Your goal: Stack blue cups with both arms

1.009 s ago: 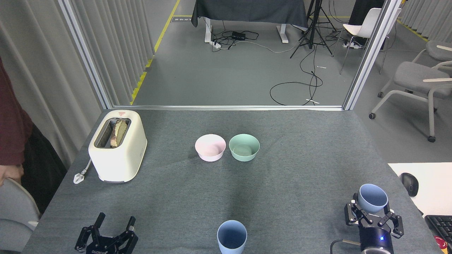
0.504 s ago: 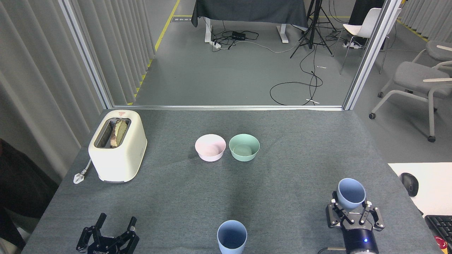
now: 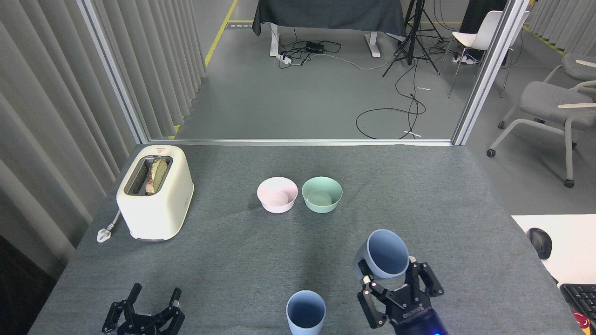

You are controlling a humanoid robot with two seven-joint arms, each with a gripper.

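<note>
Grey felt-covered counter (image 3: 233, 260) carries all items. Cream toaster (image 3: 156, 197), bread in its slot, sits well ahead of the left gripper (image 3: 151, 304) on the far left side. Pale pink bowl (image 3: 277, 194) and mint green bowl (image 3: 321, 194) stand just beside each other, well beyond both grippers, mid-counter. Right gripper (image 3: 396, 281): jaws clenched around a blue cup (image 3: 384, 260), mouth tilted toward the camera, apparently lifted off the counter, though the height is hard to judge from this angle. Second blue cup (image 3: 305, 312) stands upright at the near edge, between the two grippers, nearer the right one and just to its left, not touching. Left gripper low at the near left edge, jaws released and spread, grasping nothing, well apart from the standing cup.
</note>
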